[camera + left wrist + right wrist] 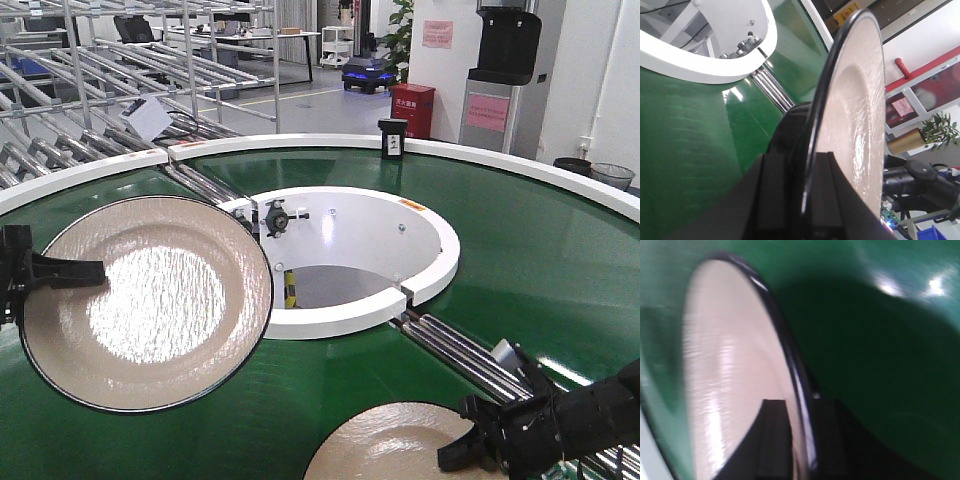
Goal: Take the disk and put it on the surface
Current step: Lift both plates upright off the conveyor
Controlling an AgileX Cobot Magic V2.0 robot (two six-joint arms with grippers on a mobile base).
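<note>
The left pincer [802, 195] pinches the rim of one disk [150, 300], holding it tilted above the green belt [540, 250], ready for carrying to the worktop, which is not in view, while the right pincer [805, 440] pinches the rim of a second disk [390, 445].

a red cabinet [412, 108] stands on the glossy grey floor [300, 100] at the foot of a white wall [455, 70]. above the cabinet a pink notice [437, 34] hangs on that wall. just right of the cabinet is a tall black-and-grey machine [505, 60] bearing a pink sign [488, 110]; farther right sits a mesh wastebasket [612, 175]. behind the cabinet, to its left, are a blue-lit cart [368, 72] and a leafy potted plant [402, 35]. far left of the cabinet run metal roller racks [90, 90], with a white table [250, 35] beyond them. the light is bright and even.
</note>
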